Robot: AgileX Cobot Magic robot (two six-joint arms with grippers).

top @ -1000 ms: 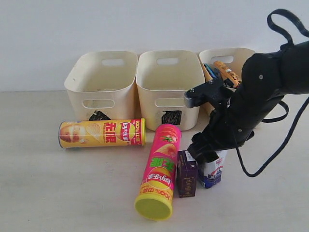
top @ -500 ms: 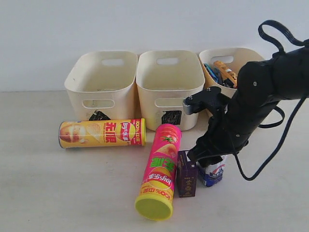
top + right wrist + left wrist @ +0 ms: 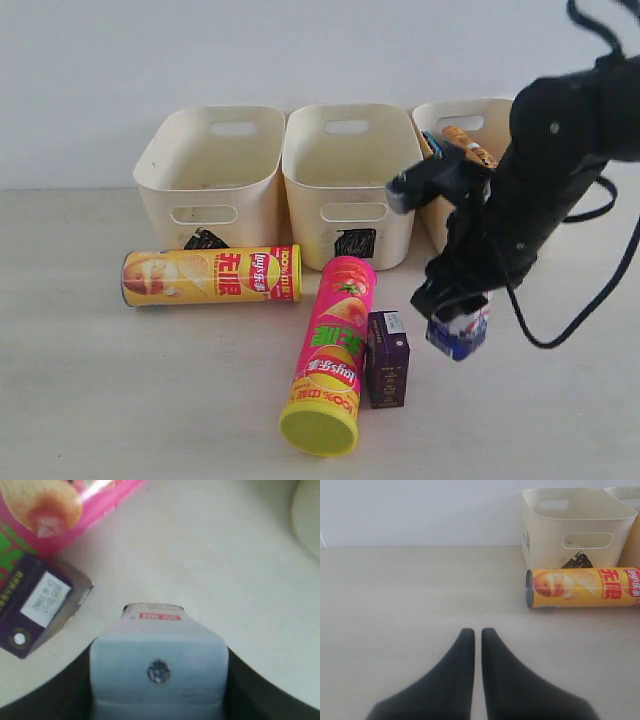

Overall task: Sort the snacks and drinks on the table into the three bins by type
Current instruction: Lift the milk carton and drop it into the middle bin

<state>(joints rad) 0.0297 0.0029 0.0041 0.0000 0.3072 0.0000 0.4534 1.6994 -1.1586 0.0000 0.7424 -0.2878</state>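
The right gripper (image 3: 455,310) clamps the white carton (image 3: 461,336), raised just right of the purple carton (image 3: 387,358). Carry it level (the grip sits high), lifting clear of that carton. The left gripper (image 3: 477,632) is closed, empty.

Along the far side of the table (image 3: 90,400) stood a row: the left bin (image 3: 175,195), the middle bin (image 3: 315,195) and the right bin (image 3: 480,104), with snack bags (image 3: 462,140) inside the right one. Just before the left bin the first chip tube (image 3: 210,276) lay on its side, running left to right. The second chip tube (image 3: 333,350) lay before the middle bin, its lid end nearest. The standing carton (image 3: 387,360) was just right of it. Farther right, the right hand (image 3: 455,305) held the other carton (image 3: 460,335) clear of the table.
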